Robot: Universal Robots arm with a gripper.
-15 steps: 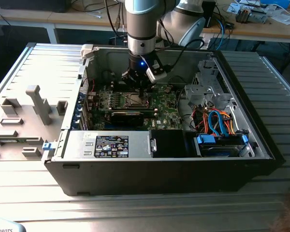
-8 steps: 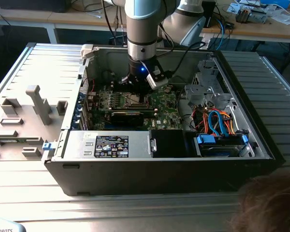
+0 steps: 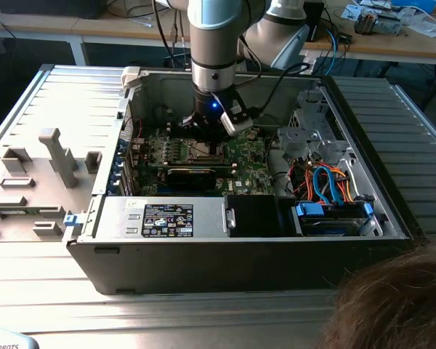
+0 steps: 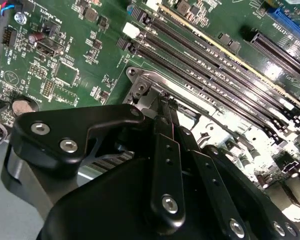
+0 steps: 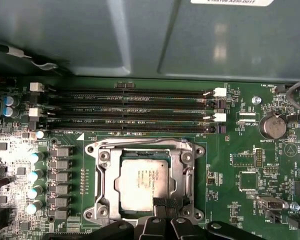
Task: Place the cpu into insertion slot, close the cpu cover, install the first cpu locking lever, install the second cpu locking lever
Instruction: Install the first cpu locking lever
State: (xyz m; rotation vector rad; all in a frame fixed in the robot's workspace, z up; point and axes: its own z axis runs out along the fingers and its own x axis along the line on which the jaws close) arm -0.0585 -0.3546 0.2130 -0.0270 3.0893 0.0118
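Currently the black multi-link tool [image 5: 160, 212] is sitting low over the motherboard with its fingertips pinched close together at the edge of the small pale silver-grey square cpu [image 5: 142, 182]; whether they are actually gripping that edge or just touching it, I cannot tell. In the second wrist view the same tool [image 4: 169, 107] is reaching down onto the socket's metal frame beside the long black memory slots [image 4: 215, 60].

The cpu is lying flat and square inside the silvery-rimmed square insertion slot [image 5: 145, 182], so the seating step looks done, judging from how level it is resting. The thin silvery metal cpu cover [image 5: 182, 175] appears to be framing the chip, though I cannot tell if it is fully down or latched.

In the exterior view the arm is standing vertical inside the open grey computer case [image 3: 363, 240], which is lying on its side on the ribbed metal tabletop [image 3: 51, 291]. The green motherboard [image 5: 240, 150] is facing up, probably to give straight top-down access.
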